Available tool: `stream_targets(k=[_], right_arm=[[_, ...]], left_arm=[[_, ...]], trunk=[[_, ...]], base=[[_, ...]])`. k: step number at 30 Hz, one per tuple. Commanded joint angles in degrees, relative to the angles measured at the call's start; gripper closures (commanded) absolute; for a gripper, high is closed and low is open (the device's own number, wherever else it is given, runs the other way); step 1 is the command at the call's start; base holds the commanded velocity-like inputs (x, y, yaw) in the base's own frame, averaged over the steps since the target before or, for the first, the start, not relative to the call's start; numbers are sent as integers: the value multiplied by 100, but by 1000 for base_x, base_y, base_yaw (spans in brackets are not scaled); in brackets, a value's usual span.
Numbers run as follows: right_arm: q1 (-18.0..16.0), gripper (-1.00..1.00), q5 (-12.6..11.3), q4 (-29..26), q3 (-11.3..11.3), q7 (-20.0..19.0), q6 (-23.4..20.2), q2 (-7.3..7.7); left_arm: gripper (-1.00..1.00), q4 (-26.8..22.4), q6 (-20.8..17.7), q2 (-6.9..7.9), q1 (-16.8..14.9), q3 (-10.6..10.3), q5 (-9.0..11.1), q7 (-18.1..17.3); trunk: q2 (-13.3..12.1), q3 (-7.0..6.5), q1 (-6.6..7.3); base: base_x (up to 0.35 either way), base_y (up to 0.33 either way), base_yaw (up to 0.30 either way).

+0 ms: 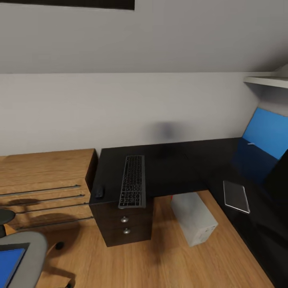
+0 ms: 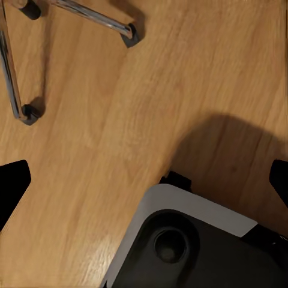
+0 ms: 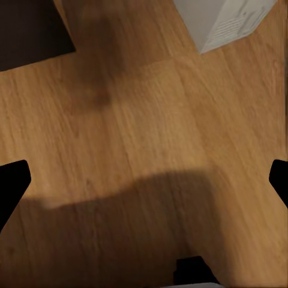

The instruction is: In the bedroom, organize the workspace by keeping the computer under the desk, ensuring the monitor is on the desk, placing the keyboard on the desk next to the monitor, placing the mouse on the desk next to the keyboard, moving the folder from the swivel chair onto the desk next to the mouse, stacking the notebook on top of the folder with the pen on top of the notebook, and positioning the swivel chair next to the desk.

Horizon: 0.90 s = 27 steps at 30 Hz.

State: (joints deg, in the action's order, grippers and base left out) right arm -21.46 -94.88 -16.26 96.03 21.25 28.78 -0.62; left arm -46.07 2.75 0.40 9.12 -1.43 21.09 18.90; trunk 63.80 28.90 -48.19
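Head view: the desk (image 1: 172, 168) is black and L-shaped, running along the far wall and turning toward the near right. The keyboard (image 1: 132, 182) lies on its left section, above the silver-knobbed drawers (image 1: 125, 225). The mouse (image 1: 99, 192) sits just left of the keyboard, at the desk's left edge. The notebook (image 1: 236, 196) lies on the right section. The computer (image 1: 194, 218) stands on the wooden floor (image 1: 168, 256) in the desk's inner corner, partly under the top. The folder (image 1: 9, 264) rests on the swivel chair (image 1: 30, 250) at near left. A wooden dresser (image 1: 44, 186) adjoins the desk's left end.

Left wrist view: the left gripper (image 2: 144, 183) has fingers spread wide over floor; chrome chair legs (image 2: 90, 15) and the robot base (image 2: 198, 240) are visible.

Right wrist view: the right gripper (image 3: 144, 180) has fingers spread wide, holding nothing, above floor near the computer (image 3: 225, 21).
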Motion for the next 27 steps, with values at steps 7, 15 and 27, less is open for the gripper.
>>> stream_targets(k=[7, 15, 27], right_arm=[[-7, -100, -31, -9, 47, 30, 22, 0], [-7, -100, -24, -4, 52, 28, 22, 0], [-7, -100, 435, 191, 32, 28, 13, -25]], left_arm=[[-100, -7, 24, 9, 2, -16, 62, 24], [-100, -7, 24, 6, 2, -16, 62, 23], [-100, -7, 24, 7, 2, -16, 62, 24]], trunk=[[4, 5, -1], [4, 9, -1], [4, 30, -1]], base=[[0, 33, -268], [0, 3, -249], [0, 0, -59]])
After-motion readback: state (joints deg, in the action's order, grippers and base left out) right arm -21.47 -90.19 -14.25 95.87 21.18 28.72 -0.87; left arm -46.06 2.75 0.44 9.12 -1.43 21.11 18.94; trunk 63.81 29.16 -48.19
